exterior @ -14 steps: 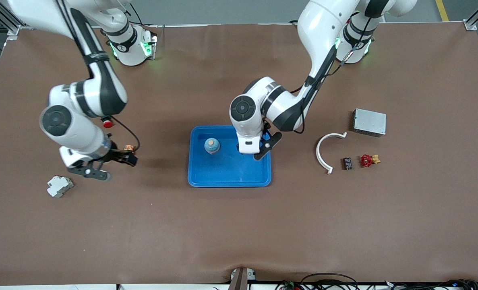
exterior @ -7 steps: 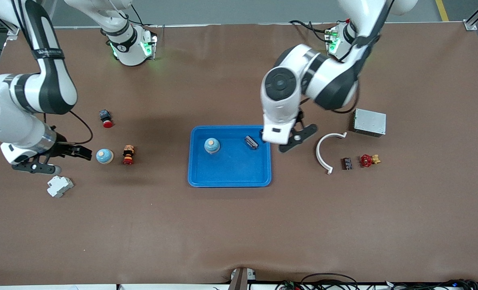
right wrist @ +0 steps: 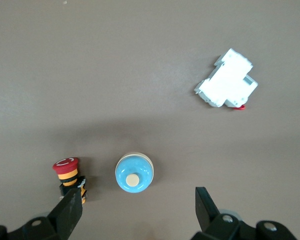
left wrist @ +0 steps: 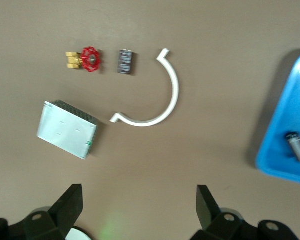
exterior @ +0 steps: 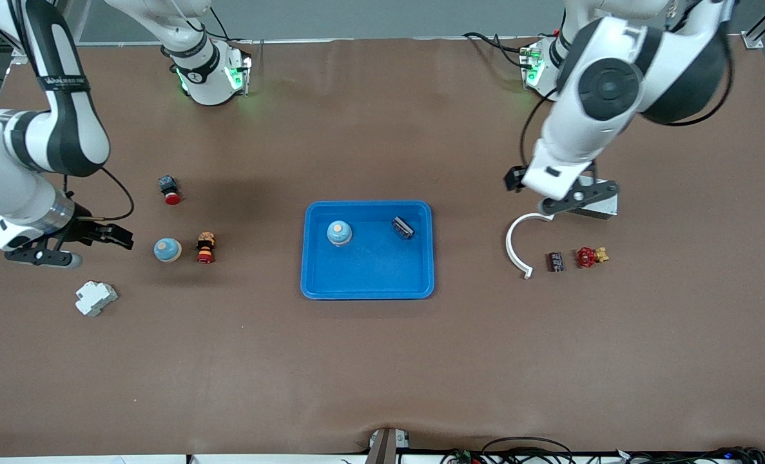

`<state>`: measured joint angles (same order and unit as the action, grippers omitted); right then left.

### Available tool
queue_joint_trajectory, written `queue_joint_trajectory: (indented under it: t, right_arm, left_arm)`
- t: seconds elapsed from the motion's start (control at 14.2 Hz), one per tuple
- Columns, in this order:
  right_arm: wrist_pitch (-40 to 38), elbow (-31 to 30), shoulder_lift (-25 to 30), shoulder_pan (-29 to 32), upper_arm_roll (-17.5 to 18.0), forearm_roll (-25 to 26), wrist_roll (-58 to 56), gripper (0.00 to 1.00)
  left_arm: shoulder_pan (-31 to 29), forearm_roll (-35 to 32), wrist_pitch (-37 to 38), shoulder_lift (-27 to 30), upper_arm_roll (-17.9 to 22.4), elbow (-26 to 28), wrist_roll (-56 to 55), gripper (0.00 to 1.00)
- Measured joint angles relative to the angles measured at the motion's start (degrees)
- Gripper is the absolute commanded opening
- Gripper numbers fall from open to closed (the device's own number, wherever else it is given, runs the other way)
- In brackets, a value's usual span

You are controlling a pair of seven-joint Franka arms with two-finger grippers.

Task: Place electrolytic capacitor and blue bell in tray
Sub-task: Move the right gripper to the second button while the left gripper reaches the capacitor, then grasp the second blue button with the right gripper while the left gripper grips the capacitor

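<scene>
Tray (exterior: 368, 283): we are reading this as stiff, light plastic lying flat at mid-table; both task parts are already sitting inside it, so we are judging it needs no handling.
Blue bell (exterior: 339, 233): it is standing upright in the tray, toward the right arm's end; we are judging it a hard, smooth dome, likely slippery, best pinched across its lower sides. A second bell (right wrist: 134, 172) is sitting on the table beside a red-capped button (right wrist: 68, 172).
Electrolytic capacitor (exterior: 402, 227): it is lying on its side in the tray, toward the left arm's end; we are taking it for a light, rigid cylinder prone to rolling, best gripped across the body. A similar dark part (left wrist: 125, 61) is lying between the white arc (left wrist: 157, 100) and the red valve (left wrist: 89, 59).
Left gripper (left wrist: 140, 205): fingers spread, holding nothing, hanging over the grey box (left wrist: 67, 129).
Right gripper (right wrist: 135, 207): fingers spread, empty, hanging above the second bell.
Hard to make out: we are unable to read the capacitor's leads or markings.
</scene>
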<state>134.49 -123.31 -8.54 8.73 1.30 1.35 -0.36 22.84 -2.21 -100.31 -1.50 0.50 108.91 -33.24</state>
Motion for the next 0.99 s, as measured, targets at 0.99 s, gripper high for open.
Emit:
queue_joint_trajectory:
  t: [0.99]
  right_arm:
    - [21.96,-8.75,-11.24,0.4,0.29,-0.69,0.0,1.0]
  left_arm:
    - [-16.07,-0.01,-29.61,-8.26,-0.53,15.4,29.19,1.0]
